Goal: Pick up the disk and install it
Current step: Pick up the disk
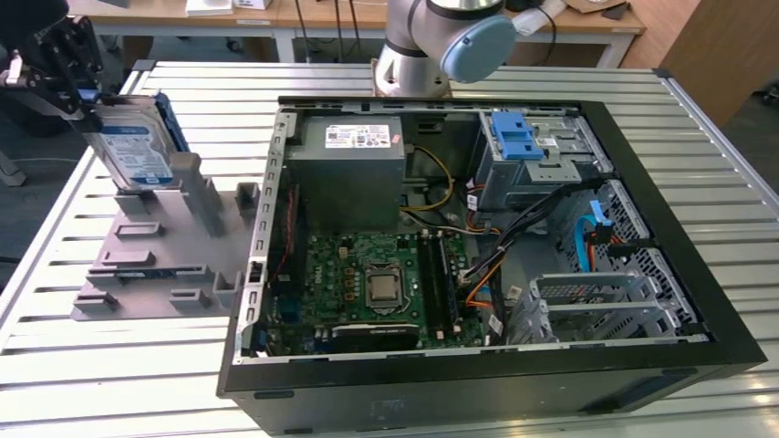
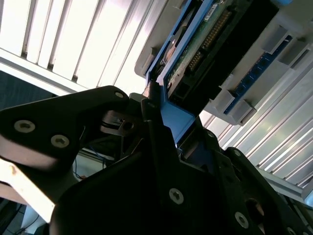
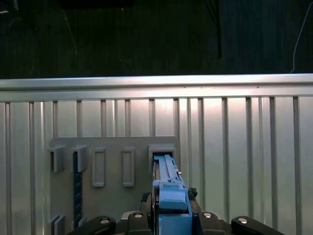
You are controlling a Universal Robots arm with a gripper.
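Slatted metal table (image 1: 365, 78): gripper (image 1: 83, 99) clasps upright disk (image 1: 134, 151) at grey holder (image 1: 146, 255)

The blue-framed, white-labelled disk (image 1: 131, 146) stands on edge at the exterior view's left.

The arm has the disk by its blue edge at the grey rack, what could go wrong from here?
1. The black gripper pinches only the narrow blue frame edge of the flat silver disk, so it may tilt or slip.
2. Its lower end sits close to the grey plastic holder's upright posts and could catch.
3. Loose black and orange cables inside the open black computer case might snag it.
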